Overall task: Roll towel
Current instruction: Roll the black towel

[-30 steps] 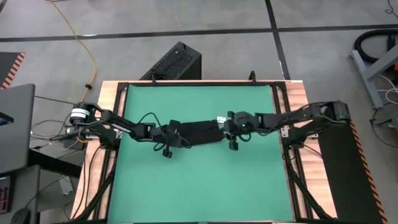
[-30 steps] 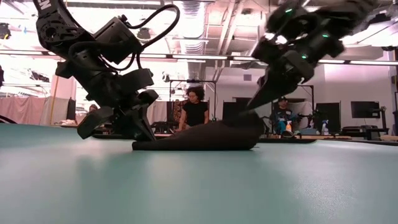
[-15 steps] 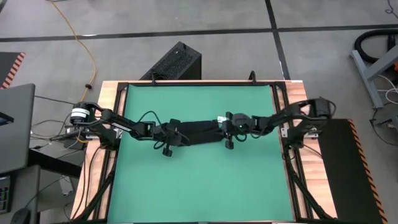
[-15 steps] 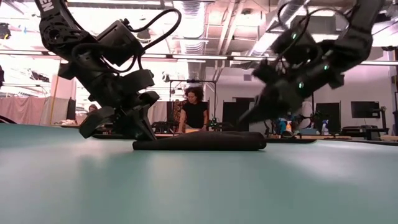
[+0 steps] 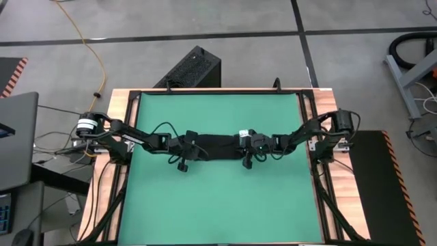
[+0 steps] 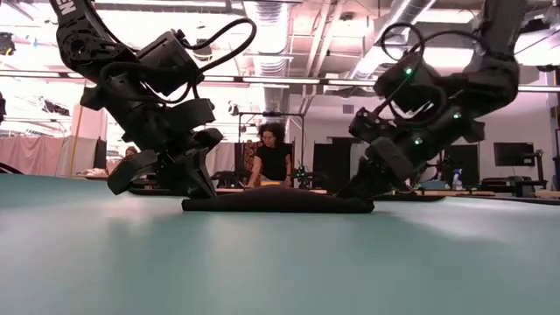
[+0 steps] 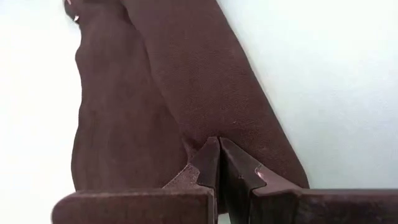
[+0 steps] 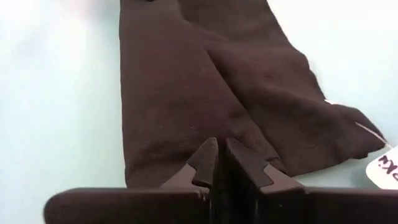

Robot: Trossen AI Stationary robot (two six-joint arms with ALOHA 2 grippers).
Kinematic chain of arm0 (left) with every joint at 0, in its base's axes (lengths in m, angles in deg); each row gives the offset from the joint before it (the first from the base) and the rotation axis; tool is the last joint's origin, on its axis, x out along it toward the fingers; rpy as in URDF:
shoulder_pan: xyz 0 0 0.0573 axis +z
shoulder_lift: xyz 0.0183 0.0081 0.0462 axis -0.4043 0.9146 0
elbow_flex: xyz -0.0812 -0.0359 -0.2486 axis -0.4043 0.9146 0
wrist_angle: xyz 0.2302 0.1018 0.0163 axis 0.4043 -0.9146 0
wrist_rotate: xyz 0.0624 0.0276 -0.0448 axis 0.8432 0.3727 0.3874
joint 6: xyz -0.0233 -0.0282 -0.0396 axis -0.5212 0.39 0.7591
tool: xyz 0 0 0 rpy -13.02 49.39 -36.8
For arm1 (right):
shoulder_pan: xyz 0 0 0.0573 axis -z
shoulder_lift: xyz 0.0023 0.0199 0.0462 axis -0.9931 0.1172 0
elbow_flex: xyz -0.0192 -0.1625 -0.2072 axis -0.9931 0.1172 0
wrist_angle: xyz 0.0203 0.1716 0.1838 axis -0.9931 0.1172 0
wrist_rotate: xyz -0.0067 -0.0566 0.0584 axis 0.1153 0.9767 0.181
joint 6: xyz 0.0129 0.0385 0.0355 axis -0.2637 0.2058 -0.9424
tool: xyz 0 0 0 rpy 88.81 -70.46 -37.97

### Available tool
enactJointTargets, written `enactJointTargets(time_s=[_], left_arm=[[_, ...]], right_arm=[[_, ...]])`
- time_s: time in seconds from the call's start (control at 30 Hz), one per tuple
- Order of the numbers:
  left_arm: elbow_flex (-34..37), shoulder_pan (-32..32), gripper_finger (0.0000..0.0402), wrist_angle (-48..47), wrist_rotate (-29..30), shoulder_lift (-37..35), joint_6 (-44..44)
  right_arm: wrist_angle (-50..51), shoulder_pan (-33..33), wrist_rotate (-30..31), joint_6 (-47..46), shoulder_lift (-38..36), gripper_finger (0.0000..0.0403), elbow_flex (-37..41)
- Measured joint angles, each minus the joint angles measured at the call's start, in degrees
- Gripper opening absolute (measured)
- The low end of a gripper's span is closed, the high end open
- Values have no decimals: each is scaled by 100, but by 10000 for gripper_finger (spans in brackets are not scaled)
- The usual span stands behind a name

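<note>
The black towel (image 5: 217, 145) lies as a narrow folded strip across the middle of the green mat (image 5: 218, 205), flat in the low view (image 6: 276, 201). Its white tag (image 8: 385, 163) sticks out at its right end. My left gripper (image 5: 194, 147) is shut at the towel's left end and slants down toward the right. My right gripper (image 5: 244, 148) is shut at the towel's right end and slants down toward the left. Both stand low over the mat in the low view, the left (image 6: 199, 185) and the right (image 6: 350, 191). My left gripper has its shut fingertips on the towel's left end (image 7: 186, 134), by the lengthwise fold line, slanting down from the table's left along the strip. The fingers hide any cloth between them. The towel lies flat on the mat. My right gripper has its shut fingertips on the towel's right end (image 8: 186, 140), by the fold line near the tag. It slants down from the table's right, along the strip. The fingers hide any cloth between them. The end lies flat on the mat.
The mat has free room on the near and far sides of the towel. Wooden table borders (image 5: 123, 123) frame it. A black box (image 5: 194, 68) stands on the floor beyond the far edge. People (image 6: 274, 153) show in the room behind.
My right gripper has gone down. The towel's right end, which it held lifted a second ago, now lies flat on the mat. The rest of the towel has stayed in place.
</note>
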Motion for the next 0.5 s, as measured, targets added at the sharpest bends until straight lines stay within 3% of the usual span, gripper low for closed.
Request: enactJointTargets(time_s=[0.3,0.5], left_arm=[[-4,-13,0,-227,-189,0,-110],[0,-13,0,-251,-249,2,-240]], right_arm=[[247,-923,960,-929,7,54,7],[117,-1478,1834,-533,-284,54,38]])
